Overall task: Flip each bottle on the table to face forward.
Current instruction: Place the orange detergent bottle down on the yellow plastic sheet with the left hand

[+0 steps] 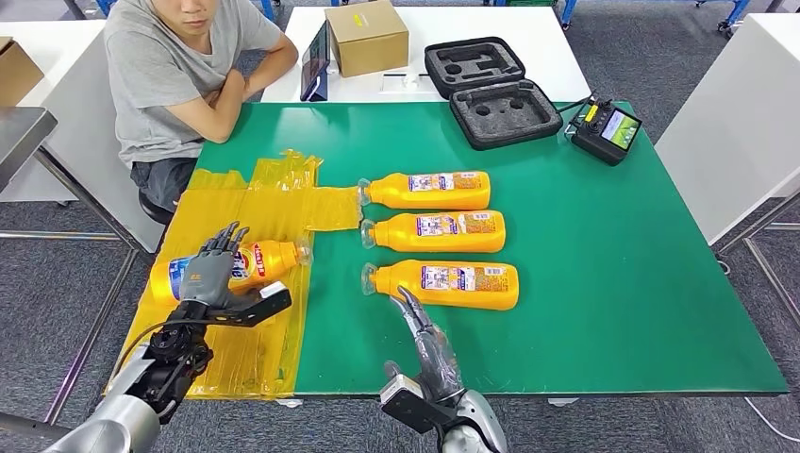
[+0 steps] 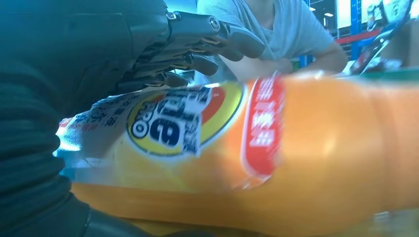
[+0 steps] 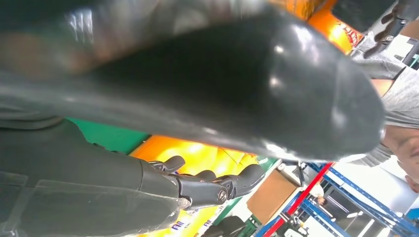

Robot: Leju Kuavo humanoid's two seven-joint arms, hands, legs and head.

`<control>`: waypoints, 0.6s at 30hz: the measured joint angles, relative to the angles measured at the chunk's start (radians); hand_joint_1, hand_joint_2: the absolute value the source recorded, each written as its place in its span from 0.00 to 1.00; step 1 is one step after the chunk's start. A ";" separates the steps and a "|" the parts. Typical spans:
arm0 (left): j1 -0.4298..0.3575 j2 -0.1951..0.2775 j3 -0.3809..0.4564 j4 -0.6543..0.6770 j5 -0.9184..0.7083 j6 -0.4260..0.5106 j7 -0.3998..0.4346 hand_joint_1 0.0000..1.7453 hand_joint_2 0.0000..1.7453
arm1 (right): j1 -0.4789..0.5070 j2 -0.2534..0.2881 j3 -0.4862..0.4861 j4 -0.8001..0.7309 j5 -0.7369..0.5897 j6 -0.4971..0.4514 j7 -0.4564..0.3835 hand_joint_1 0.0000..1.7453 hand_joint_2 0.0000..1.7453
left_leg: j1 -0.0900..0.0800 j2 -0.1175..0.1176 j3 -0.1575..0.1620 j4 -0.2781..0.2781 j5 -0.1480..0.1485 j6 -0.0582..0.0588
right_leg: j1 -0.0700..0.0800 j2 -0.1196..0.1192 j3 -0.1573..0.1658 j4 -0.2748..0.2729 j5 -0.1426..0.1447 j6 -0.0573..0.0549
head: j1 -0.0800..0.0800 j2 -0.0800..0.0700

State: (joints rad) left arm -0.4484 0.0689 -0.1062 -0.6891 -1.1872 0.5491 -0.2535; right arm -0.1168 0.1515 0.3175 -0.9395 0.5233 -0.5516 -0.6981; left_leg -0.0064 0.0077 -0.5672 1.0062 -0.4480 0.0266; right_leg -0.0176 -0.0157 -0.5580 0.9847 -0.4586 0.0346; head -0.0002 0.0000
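Four orange bottles lie on their sides. One bottle [image 1: 264, 262], with its blue and red front label up, rests on the yellow film [image 1: 236, 193]. My left hand [image 1: 209, 269] lies over it with fingers [image 2: 197, 47] stretched just above the bottle [image 2: 321, 148] and the thumb below. The other three bottles [image 1: 429, 190], [image 1: 439, 231], [image 1: 448, 283] lie in a row on the green table [image 1: 613, 264], white back labels up. My right hand [image 1: 425, 349] is open, with its fingertips just short of the nearest bottle's lower edge. Its fingers [image 3: 207, 185] show before the orange bottle [image 3: 197, 155].
A person [image 1: 179, 66] sits at the table's far left corner, arms folded. Behind the green table stand a cardboard box [image 1: 368, 36], a tablet [image 1: 314, 61] and an open black foam case [image 1: 491, 90]. A controller with a screen [image 1: 608, 127] lies at the far right.
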 joint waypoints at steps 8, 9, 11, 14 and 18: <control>0.109 -0.001 -0.039 -0.231 0.153 -0.111 -0.040 0.00 1.00 | 0.011 -0.010 -0.003 0.000 -0.004 0.001 0.000 0.00 1.00 | 0.000 0.000 -0.001 0.000 0.000 0.000 | 0.000 0.000 -0.001 0.000 0.000 0.000 | 0.000 0.000; 0.115 -0.001 -0.044 -0.248 0.155 -0.114 -0.041 0.00 1.00 | 0.011 -0.011 -0.003 0.000 -0.004 0.000 0.000 0.00 1.00 | 0.000 0.000 -0.001 0.000 0.000 0.000 | 0.000 0.000 -0.001 0.000 0.000 0.000 | 0.000 0.000; 0.127 -0.001 -0.052 -0.282 0.161 -0.119 -0.047 0.00 1.00 | 0.012 -0.011 -0.003 0.000 -0.006 -0.002 0.000 0.00 1.00 | 0.000 0.000 -0.001 0.000 0.000 0.000 | 0.000 0.000 -0.001 0.000 0.000 0.000 | 0.000 0.000; 0.148 -0.001 -0.065 -0.344 0.193 -0.125 -0.075 0.00 1.00 | 0.016 -0.012 -0.004 0.000 -0.007 -0.006 0.000 0.00 1.00 | 0.000 0.000 -0.001 0.000 0.000 0.000 | 0.000 0.000 -0.001 0.000 0.000 0.000 | 0.000 0.000; 0.183 -0.001 -0.082 -0.457 0.260 -0.130 -0.123 0.00 1.00 | 0.024 -0.015 -0.005 0.000 -0.004 -0.006 0.000 0.00 1.00 | 0.000 0.000 -0.001 0.000 0.000 0.000 | 0.000 0.000 -0.001 0.000 0.000 0.000 | 0.000 0.000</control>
State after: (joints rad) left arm -0.2650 0.0677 -0.1884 -1.1459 -0.9275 0.4195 -0.3760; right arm -0.0927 0.1367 0.3122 -0.9396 0.5191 -0.5577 -0.6981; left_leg -0.0064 0.0075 -0.5683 1.0062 -0.4481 0.0266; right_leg -0.0175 -0.0158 -0.5589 0.9846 -0.4586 0.0346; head -0.0001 0.0000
